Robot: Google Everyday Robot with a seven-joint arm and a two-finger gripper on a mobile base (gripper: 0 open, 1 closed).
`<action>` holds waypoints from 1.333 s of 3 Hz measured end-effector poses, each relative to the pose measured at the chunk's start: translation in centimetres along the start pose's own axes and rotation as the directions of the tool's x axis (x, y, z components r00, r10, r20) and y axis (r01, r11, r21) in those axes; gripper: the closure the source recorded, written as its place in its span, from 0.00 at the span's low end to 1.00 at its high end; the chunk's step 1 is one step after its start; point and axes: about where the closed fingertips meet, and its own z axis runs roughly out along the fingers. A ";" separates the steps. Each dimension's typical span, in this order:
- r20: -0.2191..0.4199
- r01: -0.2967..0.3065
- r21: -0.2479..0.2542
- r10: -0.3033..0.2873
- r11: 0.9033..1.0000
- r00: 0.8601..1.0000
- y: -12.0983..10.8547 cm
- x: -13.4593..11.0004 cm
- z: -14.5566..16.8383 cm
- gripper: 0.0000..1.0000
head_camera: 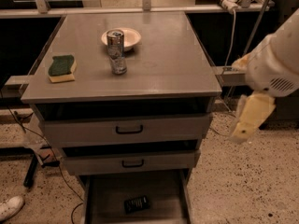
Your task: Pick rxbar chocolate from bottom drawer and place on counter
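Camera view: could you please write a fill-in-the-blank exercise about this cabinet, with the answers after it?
1. The rxbar chocolate lies in the ___ drawer.
2. On the counter, a green-and-yellow ___ lies near the left edge.
3. The hand hangs at the picture's ___ side, beside the cabinet.
Answers: bottom; sponge; right.

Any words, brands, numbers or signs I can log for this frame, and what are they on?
No text here can be read.
rxbar in the bottom drawer: faint pale print, too blurred to read.
can on the counter: label too blurred to read.
sponge, bowl: no text seen.
gripper, hanging right of the cabinet: no marking seen.
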 end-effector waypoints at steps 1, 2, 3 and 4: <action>0.011 0.028 -0.071 -0.027 0.997 1.000 2.3 -0.5 7.8 0.00; 0.007 0.036 -0.160 -0.035 0.986 0.999 4.5 -0.5 13.5 0.00; 0.005 0.034 -0.167 -0.034 0.985 0.999 4.8 -0.3 13.8 0.00; 0.021 0.026 -0.195 -0.022 0.981 1.000 6.0 -0.4 15.5 0.00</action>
